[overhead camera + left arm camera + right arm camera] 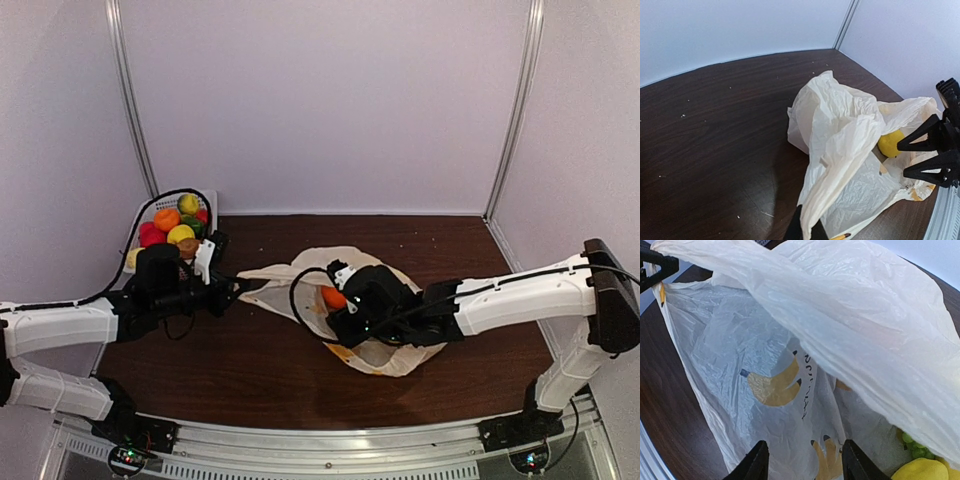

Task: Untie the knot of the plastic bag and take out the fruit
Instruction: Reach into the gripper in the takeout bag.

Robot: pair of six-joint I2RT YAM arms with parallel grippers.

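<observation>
- Plastic bag lies crumpled on the middle of the dark table, with its left end drawn out to a point towards the left arm
- Left gripper is pressed together on a stretched fold of the bag's edge, which rises taut from its fingers
- Right gripper hangs over the bag's middle with its fingers spread and nothing between them; the thin plastic with banana prints lies just beyond
- Green grapes and a yellow fruit sit inside the bag, under an upper sheet of plastic
- From the left wrist a yellow piece shows in the bag's opening, just beside the right gripper's fingertips
- White basket of coloured fruit stands at the far left corner, well apart from the bag
</observation>
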